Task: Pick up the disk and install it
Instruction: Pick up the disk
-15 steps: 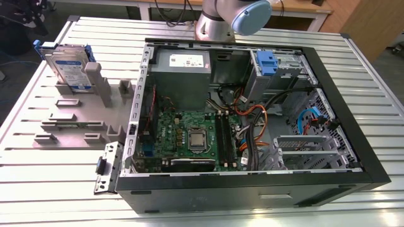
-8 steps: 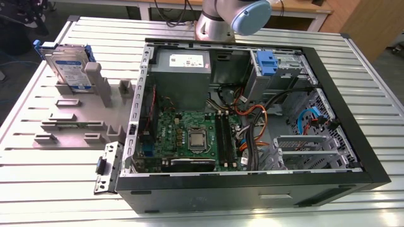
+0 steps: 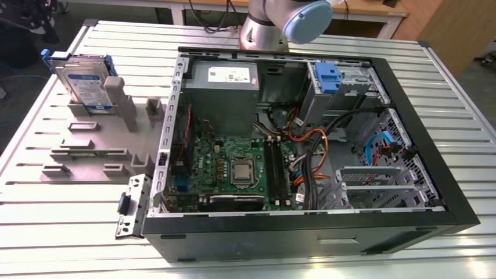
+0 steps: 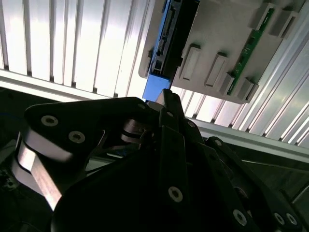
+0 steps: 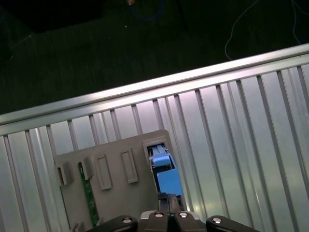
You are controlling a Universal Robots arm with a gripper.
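Beneath the pincer (image 4: pixel 169 99), and very close to it, the disk (image 4: pixel 169 34) stands on edge in a slot at the corner of a grey fixture plate (image 4: pixel 227 29). In both wrist views the pincer's dark tip (image 5: pixel 167 199) lines up almost over the disk's blue side rail (image 5: pixel 166 180). It touches neither the rail nor the plate. Whether the pincer is released or clenched cannot be told from these angles, as the black linkage hides the gap. Nothing shows in its grasp.

Further from the pincer than the disk, a green memory module (image 4: pixel 248 48) lies on edge between small holders on the same plate (image 5: pixel 116 203). The plate rests on a slatted aluminium table (image 5: pixel 231 121), which ends at an edge close by, with dark floor beyond it.

In the exterior view the disk (image 3: pixel 83 81) shows its white and blue label, with blue rails on both edges. It sits in its holder at the far corner of the fixture plate (image 3: pixel 93 133), outside the open computer case (image 3: pixel 310 229) that lies on the exterior view's right of the plate. Inside the case are the motherboard (image 3: pixel 232 165), a grey power supply (image 3: pixel 220 78) and a metal drive cage with a blue latch (image 3: pixel 326 75). The robot arm (image 3: pixel 268 26) rises behind the case.
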